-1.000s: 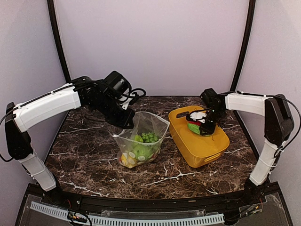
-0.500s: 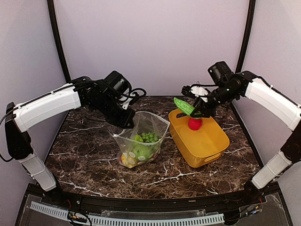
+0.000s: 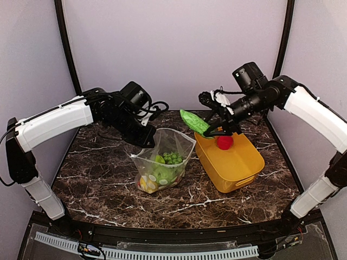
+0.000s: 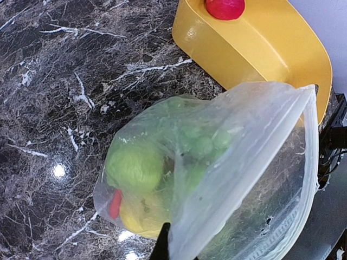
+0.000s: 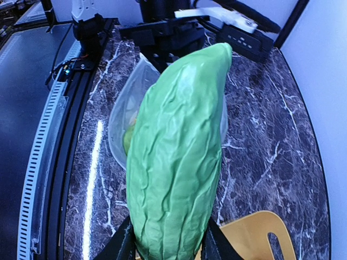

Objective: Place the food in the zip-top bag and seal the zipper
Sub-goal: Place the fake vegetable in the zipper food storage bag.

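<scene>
The clear zip-top bag (image 3: 165, 157) stands open on the marble table, with green grapes (image 3: 172, 157), a green apple and yellow and red pieces inside; it fills the left wrist view (image 4: 227, 168). My left gripper (image 3: 147, 140) is shut on the bag's rim at its left side and holds it up. My right gripper (image 3: 212, 129) is shut on a long green wrinkled vegetable (image 3: 195, 122), held in the air between the bag and the yellow basket (image 3: 238, 162); it fills the right wrist view (image 5: 181, 157). A red tomato-like piece (image 3: 224, 142) lies in the basket.
The yellow basket stands right of the bag, its near wall close to it, also in the left wrist view (image 4: 244, 54). Black frame posts rise at the back corners. A black rail runs along the table's near edge.
My right gripper has lifted the green vegetable out of the basket and carried it up and left toward the bag. The left arm and bag have not moved.
</scene>
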`<state>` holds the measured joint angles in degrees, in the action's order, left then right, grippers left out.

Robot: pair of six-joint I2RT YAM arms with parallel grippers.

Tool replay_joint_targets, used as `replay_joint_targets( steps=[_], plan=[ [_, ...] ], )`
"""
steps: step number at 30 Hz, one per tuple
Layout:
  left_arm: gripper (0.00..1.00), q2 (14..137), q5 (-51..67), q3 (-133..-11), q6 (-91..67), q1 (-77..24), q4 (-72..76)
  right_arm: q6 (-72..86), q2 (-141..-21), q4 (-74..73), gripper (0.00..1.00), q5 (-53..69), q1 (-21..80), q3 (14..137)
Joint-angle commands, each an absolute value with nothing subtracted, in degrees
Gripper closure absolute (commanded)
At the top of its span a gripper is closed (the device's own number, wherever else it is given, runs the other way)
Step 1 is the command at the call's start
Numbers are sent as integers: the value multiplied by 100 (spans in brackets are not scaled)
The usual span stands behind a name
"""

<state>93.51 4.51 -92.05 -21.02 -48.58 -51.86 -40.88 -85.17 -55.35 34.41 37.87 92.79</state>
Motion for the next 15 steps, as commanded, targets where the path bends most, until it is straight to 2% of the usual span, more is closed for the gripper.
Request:
replay_joint_targets(
  steps=[1,15],
  plan=[
    [99,9174,508,-9147,-2098,-4826,-5115,-4229,-8706,-5323,65,3934,4184,9395],
    [99,9173,499,-9167,-2109,-4825,-5157,-4736,-9838,-4678,68,3349,4917,10228]
  ],
)
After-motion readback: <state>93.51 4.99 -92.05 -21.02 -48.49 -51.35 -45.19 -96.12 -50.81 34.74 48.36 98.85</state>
